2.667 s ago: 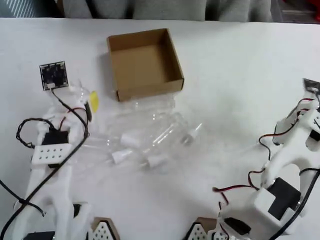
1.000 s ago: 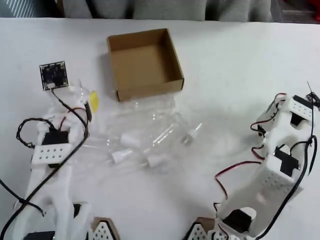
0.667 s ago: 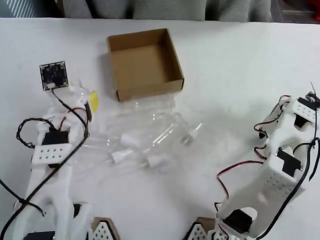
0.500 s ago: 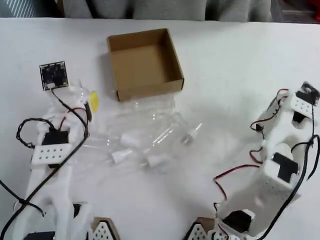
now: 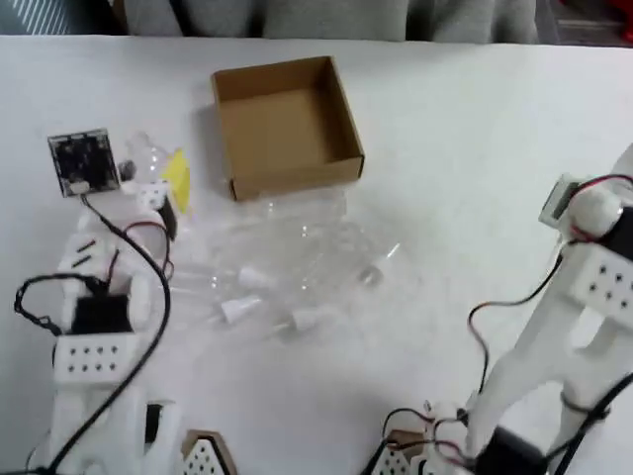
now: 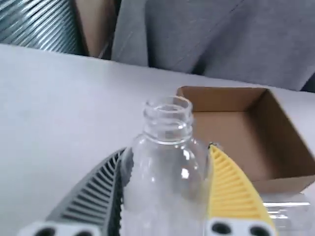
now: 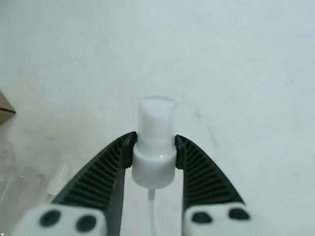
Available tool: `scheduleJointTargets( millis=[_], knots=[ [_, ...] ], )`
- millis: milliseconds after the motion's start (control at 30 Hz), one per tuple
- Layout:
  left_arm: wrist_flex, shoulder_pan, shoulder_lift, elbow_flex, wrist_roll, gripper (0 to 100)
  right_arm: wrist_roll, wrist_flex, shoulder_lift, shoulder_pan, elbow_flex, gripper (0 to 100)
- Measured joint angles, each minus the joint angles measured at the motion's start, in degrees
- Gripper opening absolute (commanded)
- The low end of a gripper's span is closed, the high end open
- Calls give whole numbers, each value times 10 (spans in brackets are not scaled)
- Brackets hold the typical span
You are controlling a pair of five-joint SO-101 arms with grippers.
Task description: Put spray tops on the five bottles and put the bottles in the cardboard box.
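Note:
My left gripper point(image 6: 167, 152) is shut on a clear bottle point(image 6: 166, 167) with a bare, open neck, held upright between its grey and yellow fingers. From above, that gripper point(image 5: 153, 176) sits left of the cardboard box point(image 5: 287, 124), which stands open. My right gripper point(image 7: 154, 140) is shut on a white spray top point(image 7: 155, 147) whose tube hangs down, above bare table. The right arm point(image 5: 593, 277) stands raised at the table's right side. Several clear bottles point(image 5: 307, 242) and white spray tops point(image 5: 237, 310) lie loose in front of the box.
The cardboard box point(image 6: 236, 132) lies just beyond and beside the held bottle. Red and black cables point(image 5: 495, 327) trail from the right arm's base. White table point(image 5: 465, 119) stretches between the box and the right arm.
The left arm has risen a little with the bottle. The right arm has risen and swung from low over the table to a raised pose at the right edge.

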Motion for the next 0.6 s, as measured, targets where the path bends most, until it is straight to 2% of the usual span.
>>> scheduleJointTargets(
  millis=[200, 400, 600],
  knots=[
    [0, 102, -164, 53, 0, 20, 66, -29, -97, -44, 0, 17],
    [0, 207, -280, 113, 0, 20, 73, -143, -168, -98, 0, 17],
    [0, 289, -345, 197, 0, 20, 55, -188, -240, -206, -1, 17]
  ],
)
